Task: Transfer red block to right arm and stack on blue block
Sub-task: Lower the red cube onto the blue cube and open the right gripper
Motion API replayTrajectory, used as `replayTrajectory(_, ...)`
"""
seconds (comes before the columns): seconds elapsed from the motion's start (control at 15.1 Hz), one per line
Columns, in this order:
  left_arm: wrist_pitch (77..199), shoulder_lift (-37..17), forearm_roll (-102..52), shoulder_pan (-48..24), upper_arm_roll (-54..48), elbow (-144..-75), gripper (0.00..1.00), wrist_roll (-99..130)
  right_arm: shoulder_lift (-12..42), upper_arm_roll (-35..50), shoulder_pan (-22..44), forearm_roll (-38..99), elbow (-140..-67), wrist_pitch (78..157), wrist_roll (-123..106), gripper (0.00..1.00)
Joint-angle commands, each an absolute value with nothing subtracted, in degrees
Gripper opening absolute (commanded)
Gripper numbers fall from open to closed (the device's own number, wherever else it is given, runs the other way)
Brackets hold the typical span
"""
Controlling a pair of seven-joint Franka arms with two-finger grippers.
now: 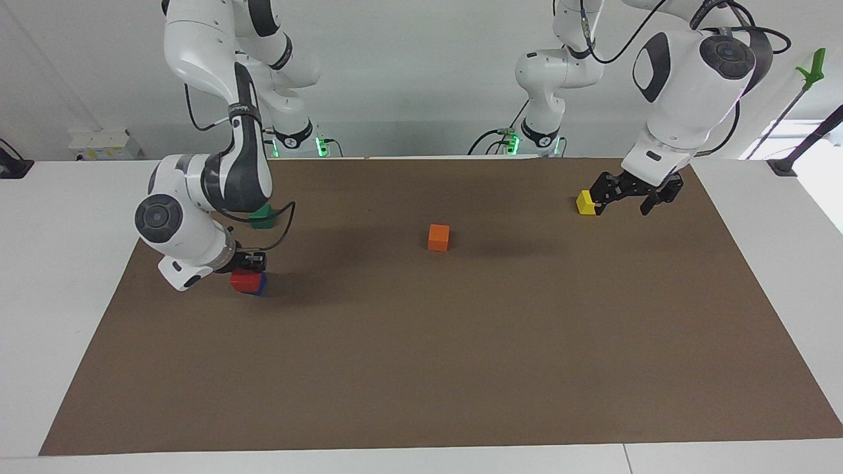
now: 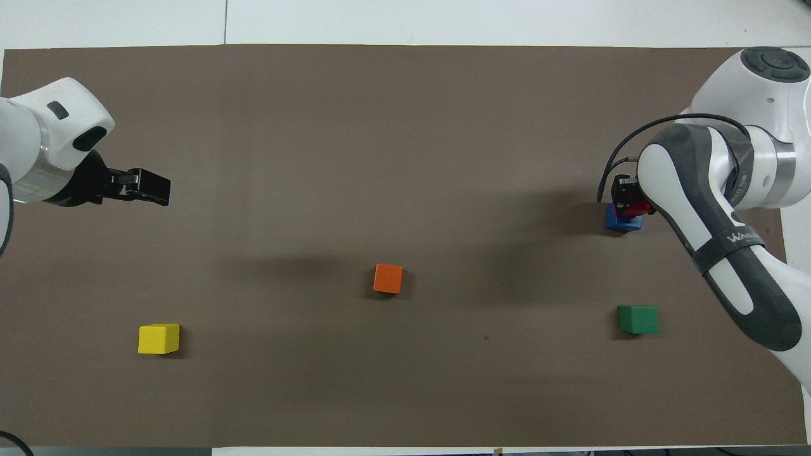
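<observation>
Red block (image 1: 245,281): sits on top of the blue block (image 1: 261,285) toward the right arm's end of the table; in the overhead view the pair lies at about 3 o'clock of the brown mat (image 2: 405,380), at 2 o'clock from the orange block (image 2: 388,278) and farther from the robots than the green block (image 2: 638,319)
Right gripper (image 1: 249,263): down on the red block, fingers clamped on it
Left gripper (image 1: 632,197): waits with fingers spread apart, raised over the mat well away from the yellow block (image 1: 585,202), near 9 o'clock of the mat in the overhead view
Step in hand: judged to be the release; red looks slightly offset from blue, so part the fingers slowly and only once the block's weight rests fully on the blue one; lift straight up afterwards so a fingertip does not drag the top cube off
Risk: a sideways pull would likely topple the stack
Writing: grey lettering on the right arm's dark forearm cover (image 2: 738,238), too partial to read with confidence; no labels on the blocks
</observation>
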State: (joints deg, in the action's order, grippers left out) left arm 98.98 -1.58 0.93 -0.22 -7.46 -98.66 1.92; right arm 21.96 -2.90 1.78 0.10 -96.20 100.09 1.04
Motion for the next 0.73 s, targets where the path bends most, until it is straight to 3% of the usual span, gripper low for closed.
replayTrajectory(0.0,99.8,0.3,0.7,0.6,-7.8,-100.5,1.0,1.5,20.9,-2.5,1.1,1.1,-97.6,101.2,2.2,0.0)
replayTrajectory(0.33,98.4,1.8,0.6,0.0,-7.9,-100.2,1.0,1.2,20.7,-2.4,0.5,1.7,-97.6,100.9,3.0,0.0)
replayTrajectory(0.4,98.3,2.3,0.6,-0.1,-8.0,-100.2,1.0,1.3,20.7,-2.4,0.3,1.6,-97.6,101.0,3.0,0.18)
replayTrajectory(0.46,97.8,2.5,0.6,-0.3,-7.9,-100.2,1.0,1.3,20.7,-2.4,0.2,1.7,-97.6,101.0,2.9,0.56)
replayTrajectory(0.53,97.4,2.7,0.6,-0.4,-7.9,-100.0,1.0,1.3,20.7,-2.4,0.2,1.7,-97.6,101.0,3.0,0.74)
replayTrajectory(0.6,97.4,3.1,0.5,-0.4,-7.7,-99.6,1.0,1.3,20.7,-2.4,0.2,1.7,-97.7,101.0,3.0,0.76)
replayTrajectory(0.66,97.4,3.0,0.6,-0.4,-7.7,-99.1,1.0,1.3,20.7,-2.4,0.2,1.7,-97.8,101.0,3.1,0.87)
